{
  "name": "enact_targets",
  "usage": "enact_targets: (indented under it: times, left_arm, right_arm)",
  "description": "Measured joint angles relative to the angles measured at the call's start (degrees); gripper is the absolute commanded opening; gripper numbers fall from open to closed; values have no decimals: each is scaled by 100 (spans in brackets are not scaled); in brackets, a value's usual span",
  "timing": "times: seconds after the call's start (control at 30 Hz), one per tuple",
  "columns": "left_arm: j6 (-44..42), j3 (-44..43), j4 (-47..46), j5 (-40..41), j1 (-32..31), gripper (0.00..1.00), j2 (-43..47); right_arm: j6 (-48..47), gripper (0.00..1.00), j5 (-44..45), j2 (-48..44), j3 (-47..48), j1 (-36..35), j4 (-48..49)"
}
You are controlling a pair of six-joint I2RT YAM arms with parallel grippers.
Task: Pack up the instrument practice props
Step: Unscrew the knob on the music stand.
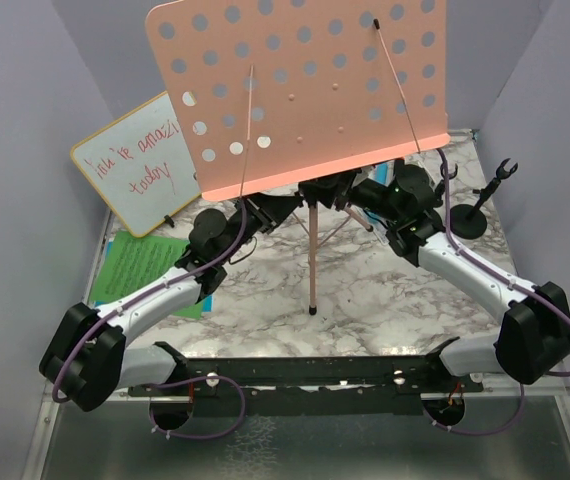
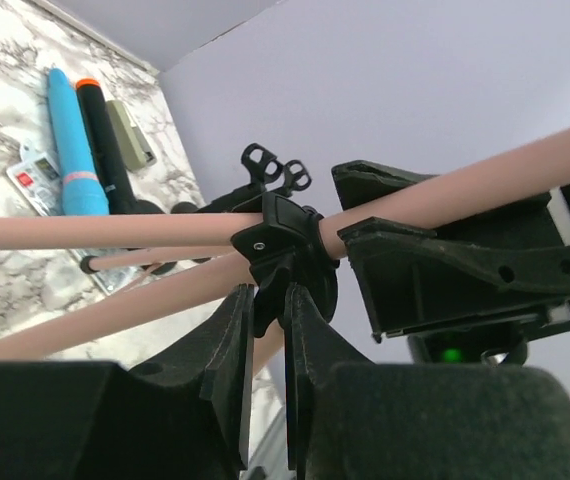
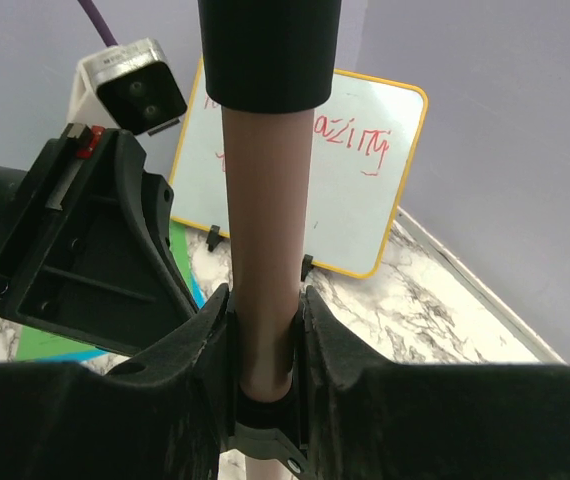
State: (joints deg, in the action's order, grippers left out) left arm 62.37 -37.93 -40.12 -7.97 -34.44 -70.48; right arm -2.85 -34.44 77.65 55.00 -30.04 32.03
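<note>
Gripping the pink music stand [image 1: 315, 140] with both of your pincers.
Your left pincer [image 2: 268, 300] is pinched on the black collar [image 2: 280, 240] where the legs meet, and your right pincer [image 3: 265, 310] is clamped round the pole [image 3: 265, 200] beside it. The stand is upright mid-tabletop [image 1: 385, 290]. A whiteboard [image 1: 140, 165] leans at back left, with a green sheet [image 1: 140, 265] flat below it and a mic holder [image 1: 470, 215] at right. The blue microphone [image 2: 70, 140] and black microphone [image 2: 100, 135] lie side by side.

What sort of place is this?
Probably a robot test booth: plain walls box in a marble-patterned table, the left arm and right arm are bolted at its edge, and both grip a pink music stand.
</note>
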Motion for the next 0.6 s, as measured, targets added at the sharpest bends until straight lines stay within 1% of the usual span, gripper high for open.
enact_targets:
  times: [0.13,0.23,0.3,0.37,0.43,0.53,0.6]
  left_arm:
    - [748,181,-173,96,20,0,50]
    - [1381,212,-240,87,37,0,-20]
    - [1967,264,-431,48,52,0,-136]
    - [2461,295,-619,9,63,6,-264]
    - [2669,295,-688,0,63,11,-330]
    - [2533,282,-699,-13,70,20,-341]
    - [2269,280,-697,-9,70,29,-321]
  right_arm:
    - [-24,1,-2,35,42,-59,-9]
    - [-20,1,-2,35,44,-59,-17]
    - [-2,1,-17,35,44,-59,-26]
    - [22,1,-31,35,44,-37,-39]
    - [33,1,-31,35,44,-17,-44]
    - [42,1,-31,35,44,-11,-46]
    - [42,1,-31,35,44,-11,-46]
